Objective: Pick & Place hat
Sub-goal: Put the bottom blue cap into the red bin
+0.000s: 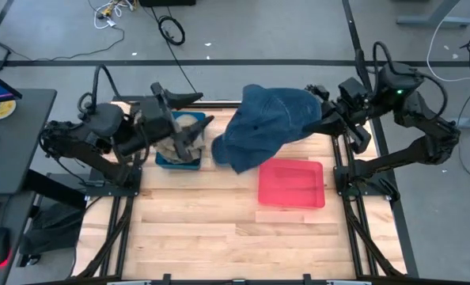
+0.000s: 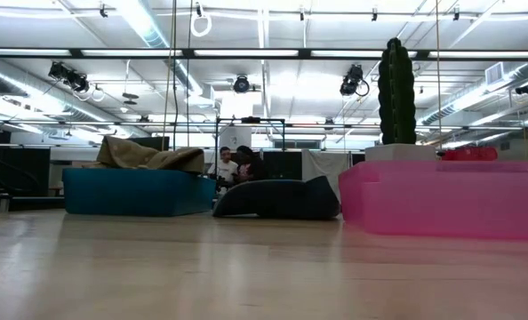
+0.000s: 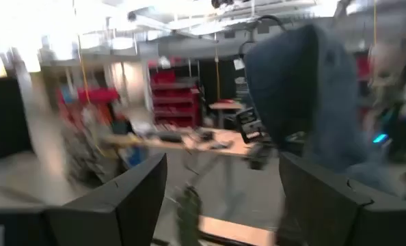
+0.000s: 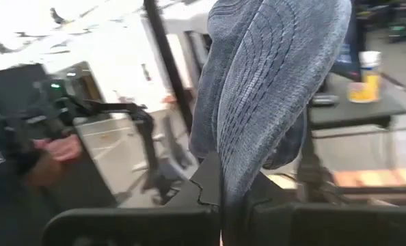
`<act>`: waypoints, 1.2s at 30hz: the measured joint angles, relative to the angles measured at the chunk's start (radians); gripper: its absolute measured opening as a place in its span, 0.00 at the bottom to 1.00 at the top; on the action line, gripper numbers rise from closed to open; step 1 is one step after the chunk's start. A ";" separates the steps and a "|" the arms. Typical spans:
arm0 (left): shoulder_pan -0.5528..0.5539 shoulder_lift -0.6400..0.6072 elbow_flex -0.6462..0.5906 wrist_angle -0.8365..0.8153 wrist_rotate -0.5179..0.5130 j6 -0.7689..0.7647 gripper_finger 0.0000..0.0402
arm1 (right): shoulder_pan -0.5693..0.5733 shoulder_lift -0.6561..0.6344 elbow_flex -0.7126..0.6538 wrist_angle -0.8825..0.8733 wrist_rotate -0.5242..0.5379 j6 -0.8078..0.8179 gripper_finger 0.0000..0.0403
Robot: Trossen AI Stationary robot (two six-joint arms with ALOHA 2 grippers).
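1. High view: a blue denim hat (image 1: 265,127) hangs above a light wooden counter (image 1: 195,229), gripped at its edge by the right gripper (image 1: 324,115) reaching in from the right. A pink tray (image 1: 291,184) lies on the planks just below and partly under the hat. The left gripper (image 1: 189,119) hovers over a blue bin (image 1: 177,160) holding tan cloth, its jaws spread wide. Grey floor with loose cables surrounds the frame, and a dark desk (image 1: 13,134) stands at the left.

2. Low view: the counter's pale boards run level toward a workshop with ceiling strip lights and hanging lamps. The blue bin (image 2: 138,191) sits left with tan cloth (image 2: 148,156) heaped in it, the pink tray (image 2: 446,197) right, a dark folded item (image 2: 277,197) between them. Two people (image 2: 236,166) sit far behind.

3. Left wrist view: the left gripper's two dark fingers (image 3: 131,198) stand well apart, nothing between them. The hat (image 3: 305,102) hangs ahead on the right, with red shelving and benches to its left.

4. Right wrist view: the right gripper's jaws are clamped on the hat's ribbed fabric (image 4: 271,82), which rises in front of the lens. A person's hand (image 4: 56,149) shows beyond.
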 joint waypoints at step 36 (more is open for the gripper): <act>0.159 0.101 0.000 -0.384 0.071 -0.407 0.71 | 0.139 -0.138 -0.042 -0.741 0.357 0.909 0.01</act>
